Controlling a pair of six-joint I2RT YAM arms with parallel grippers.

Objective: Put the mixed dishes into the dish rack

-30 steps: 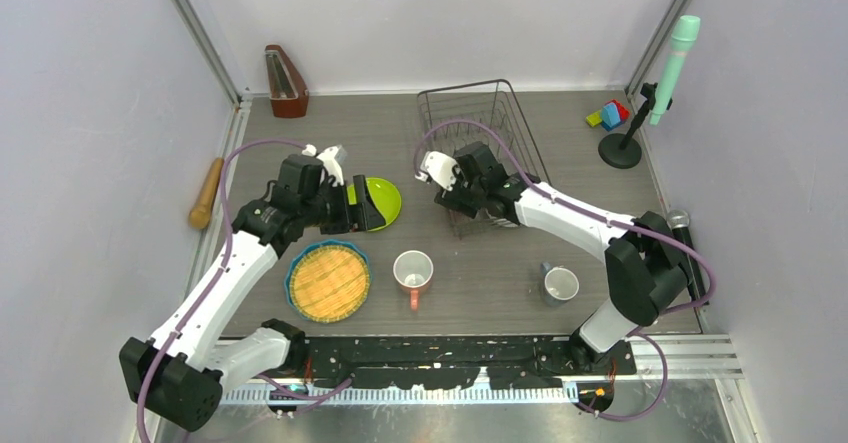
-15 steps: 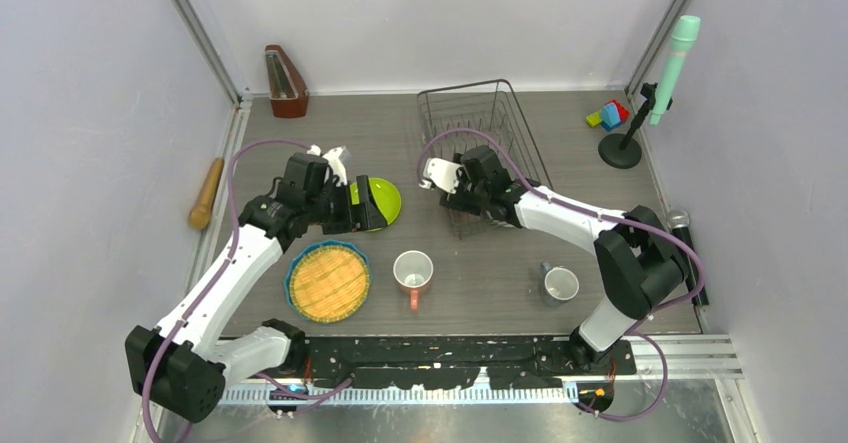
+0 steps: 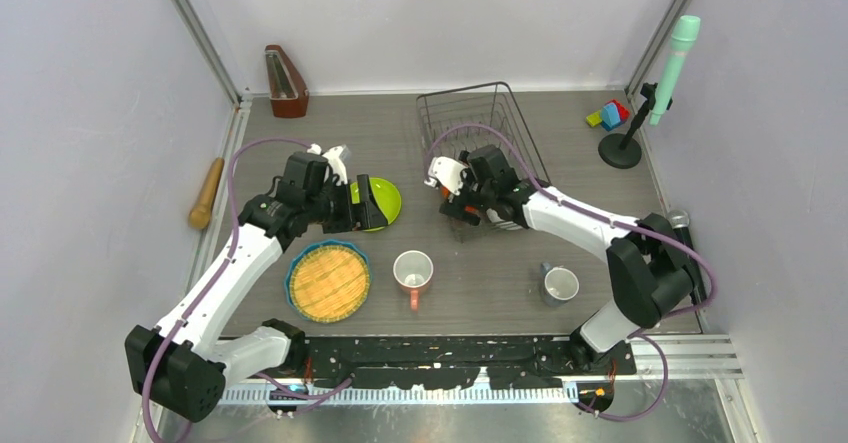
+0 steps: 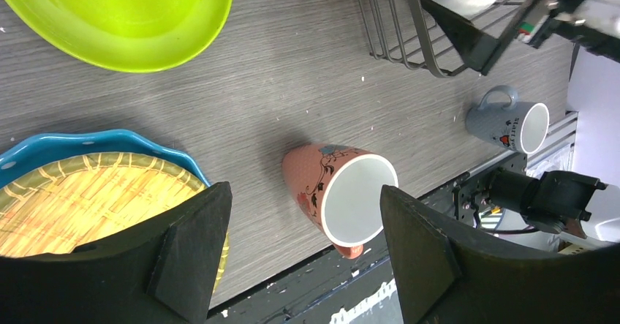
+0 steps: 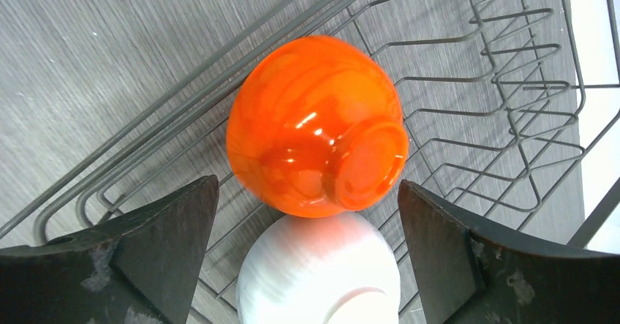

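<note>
I read every place off the dish rack (image 3: pixel 470 98), which stands toward the far side of the table, a little right of centre.

Inside the rack, at its near left corner, 2 bowls lie bottom-up on the wires. The orange bowl (image 5: pixel 318 126) is tilted, its foot ring turned toward my right wrist camera. The white bowl (image 5: pixel 322 265) touches it.

My right claw (image 5: pixel 307 185) hangs over that corner of the rack with its 2 fingers spread wide. The orange bowl shows between them with a clear gap on each side, so the claw pinches nothing.

The other 4 dishes are outside the rack, on the table:
- The lime-green plate (image 3: pixel 388 201) lies flat just left of the rack.
- The blue-rimmed plate (image 3: pixel 328 281), with its yellow woven centre, lies flat farther left of the rack and nearer to the arm bases.
- The pink mug (image 3: pixel 413 271) stands upright in front of the rack's near left corner.
- The grey mug (image 3: pixel 560 284) stands upright in front of the rack's near right corner.

My left claw (image 3: pixel 365 206) hovers left of the rack, over the lime-green plate's left part. Its fingers are spread and it holds nothing.

The rolling pin (image 3: pixel 207 193) lies well left of the rack, and the toy blocks (image 3: pixel 608 115) sit to the right of its far end.
</note>
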